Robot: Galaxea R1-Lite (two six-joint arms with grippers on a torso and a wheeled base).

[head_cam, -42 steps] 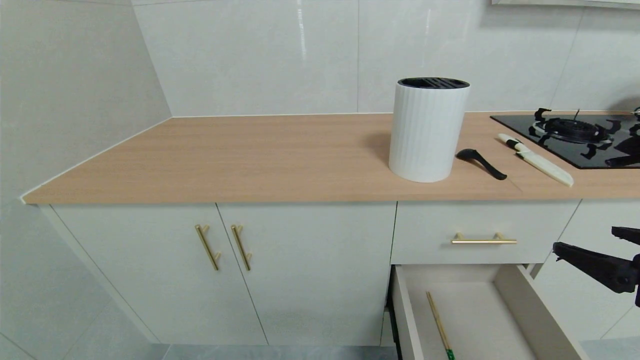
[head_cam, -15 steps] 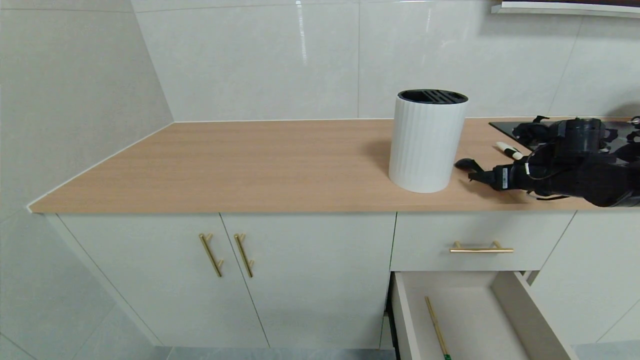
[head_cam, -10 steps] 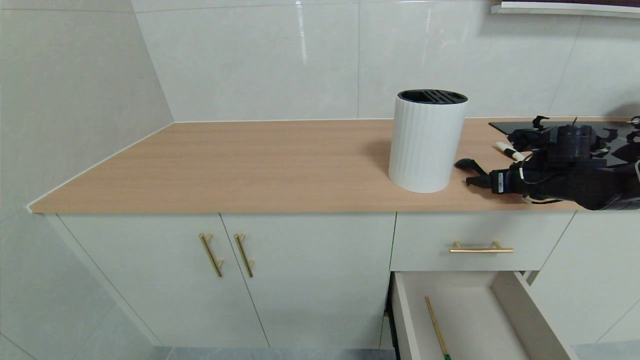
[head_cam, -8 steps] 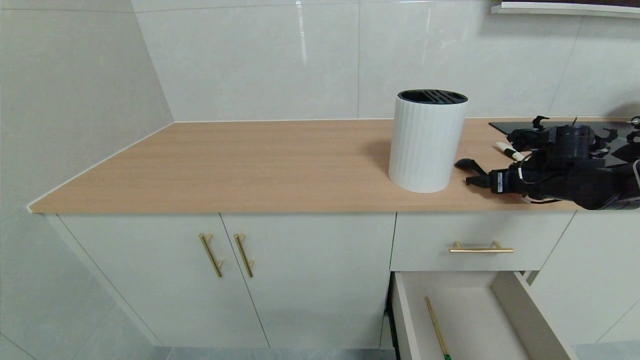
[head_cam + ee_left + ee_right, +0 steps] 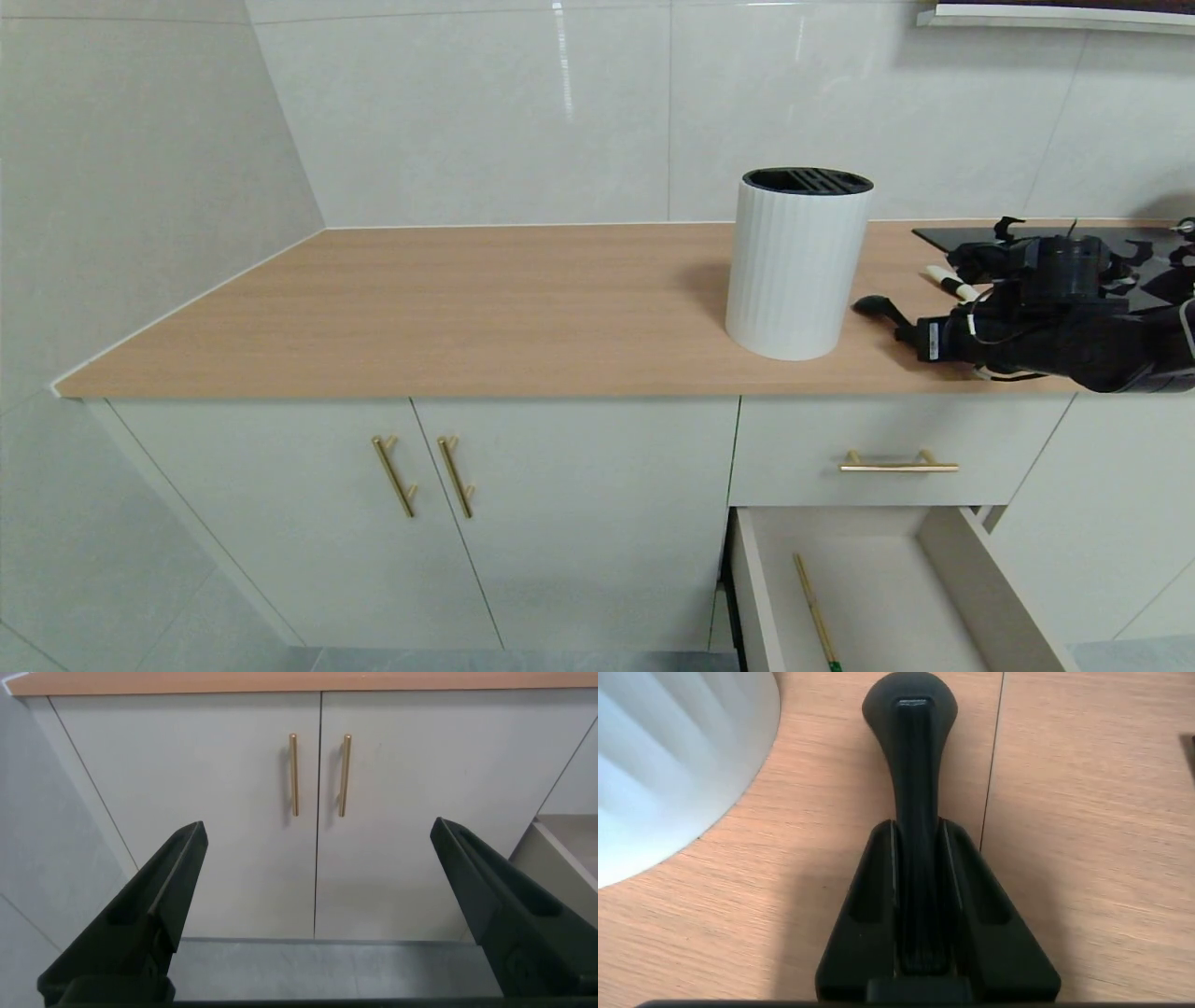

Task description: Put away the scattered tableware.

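On our left, we are holding the left tool (image 5: 316, 833) low before the cupboard doors (image 5: 234, 812), its fingers spread wide apart with nothing between them. Moving right along the tabletop (image 5: 467, 299), the white holder (image 5: 796, 271) is standing upright, and the black spoon (image 5: 910, 728) is lying flat just beside it. Our right tool (image 5: 917, 831) is clamping the spoon's handle from both sides. We are judging that the lift should go straight up, so the bowl is not knocking the holder, before heading down to the open drawer (image 5: 980, 588), where a chopstick (image 5: 814, 602) is lying. Farther right, a knife (image 5: 948, 280) is waiting.
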